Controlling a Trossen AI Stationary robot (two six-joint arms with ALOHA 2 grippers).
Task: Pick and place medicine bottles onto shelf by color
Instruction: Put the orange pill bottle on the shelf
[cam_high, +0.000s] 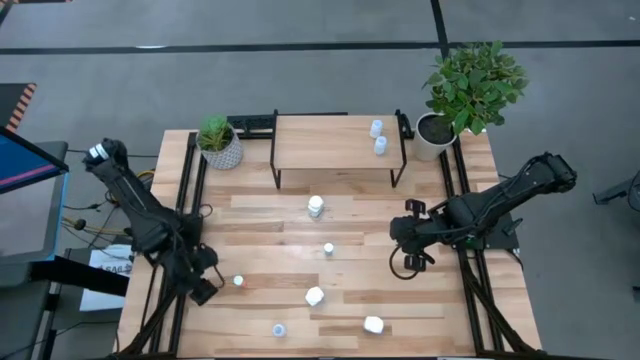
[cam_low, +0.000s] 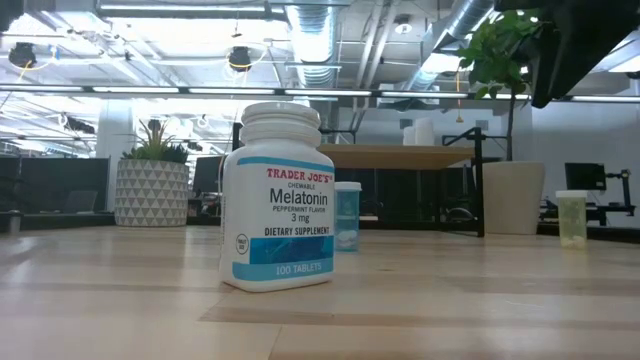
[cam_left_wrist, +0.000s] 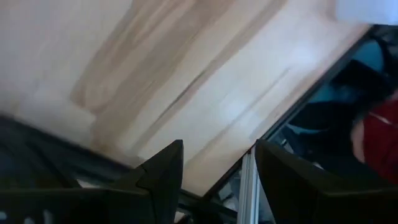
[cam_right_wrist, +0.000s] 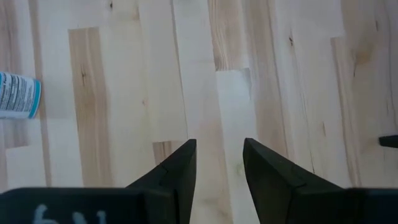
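Both dark hands, left (cam_high: 205, 290) and right (cam_high: 408, 243), hang spread and empty over pale, grainy wood table (cam_high: 270, 215).

On the label of the white bottle (cam_low: 277, 197) standing on the tabletop (cam_low: 450, 300), we read "TRADER JOE'S", "CHEWABLE", "Melatonin", "PEPPERMINT FLAVOR", "3 mg", "DIETARY SUPPLEMENT" and "100 TABLETS". We cannot make out the small print elsewhere.

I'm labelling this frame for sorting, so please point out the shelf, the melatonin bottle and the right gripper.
shelf (cam_high: 325, 140): high view, wooden top.
melatonin bottle (cam_low: 277, 215): low view, front label.
right gripper (cam_right_wrist: 219, 163): right wrist view, empty gap between its open fingertips.
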